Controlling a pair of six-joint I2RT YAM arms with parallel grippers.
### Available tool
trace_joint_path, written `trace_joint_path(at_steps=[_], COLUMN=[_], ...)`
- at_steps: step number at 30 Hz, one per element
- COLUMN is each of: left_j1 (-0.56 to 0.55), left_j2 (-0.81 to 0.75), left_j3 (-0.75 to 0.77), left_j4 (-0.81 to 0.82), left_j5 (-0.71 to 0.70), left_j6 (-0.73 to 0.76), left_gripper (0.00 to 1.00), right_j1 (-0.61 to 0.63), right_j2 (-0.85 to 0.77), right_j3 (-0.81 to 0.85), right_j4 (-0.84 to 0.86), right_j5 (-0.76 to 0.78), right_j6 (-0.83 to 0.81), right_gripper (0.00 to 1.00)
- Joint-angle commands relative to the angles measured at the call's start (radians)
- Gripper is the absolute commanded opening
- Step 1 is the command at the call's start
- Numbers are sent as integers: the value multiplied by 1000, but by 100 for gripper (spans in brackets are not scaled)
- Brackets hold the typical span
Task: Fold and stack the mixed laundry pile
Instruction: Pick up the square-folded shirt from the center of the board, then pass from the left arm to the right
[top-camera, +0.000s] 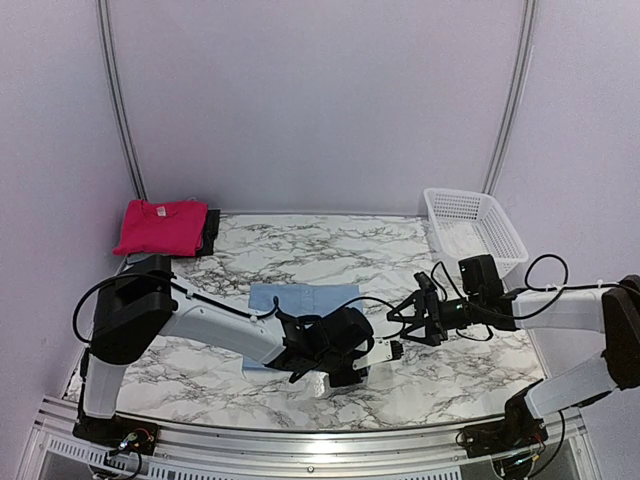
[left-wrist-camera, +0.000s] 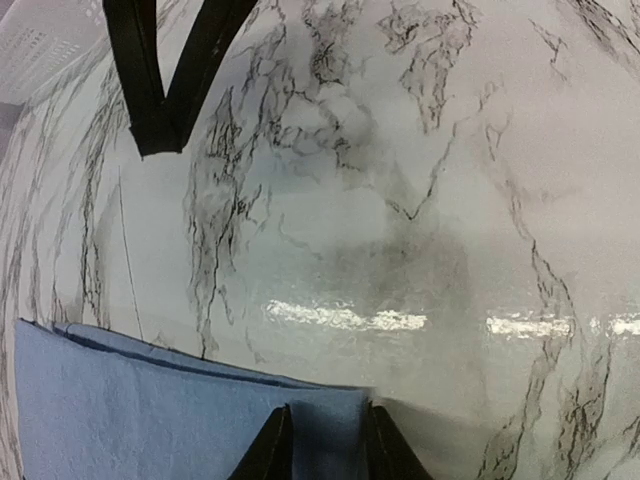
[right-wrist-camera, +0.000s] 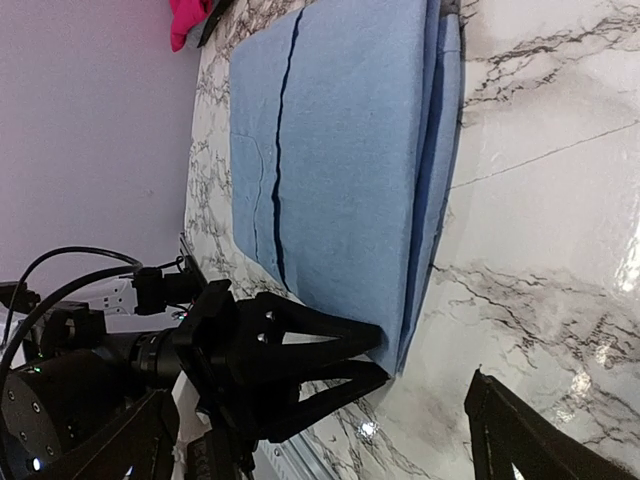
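I found the light blue shirt (right-wrist-camera: 340, 150) lying folded flat at mid-table, its layered edges stacked along the right side. The left gripper (right-wrist-camera: 378, 352) was closed to a narrow pinch on the shirt's near right corner, with cloth between its fingertips. The right gripper (top-camera: 414, 312) hovered just beside that corner, jaws spread wide and holding nothing. The pink-red T-shirt (top-camera: 160, 227) sat folded at the far left, on a dark piece (top-camera: 211, 232). In my judgement the pinch had to take every layer at that corner. Any lift should be low and slow, with the right gripper taking the far right corner, lest the fold slide open.
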Motion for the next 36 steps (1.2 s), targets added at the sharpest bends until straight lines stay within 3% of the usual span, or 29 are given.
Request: trace_joint_path(at_steps=[1,6,22,27,30,36], left_j1=[-4,-2,-1,-4,-5,-11], left_j2=[46,-34,-230,-258,-276,-286], left_j3=[30,30,-99,-131,-150,-170], left_j4=[-63,-50,100,114,130,136], left_j5=[9,2,52,63,75,85], left_j6=[27,-8,-91,-85,-79,-49], left_gripper=[21,0,0,0,0,0], right_j1=[-10,-7,156,185,205,240], right_j2=[22,75,329,420,481,566], right_j3=[-1,-2,52,106,131,175], right_j4=[-11,76,495,537,606,645], right_j5=[3,-21,-26,3,-2,-8], right_j6=[-4,58,412,470,523,580], right_gripper=[96,96,99,98,92,68])
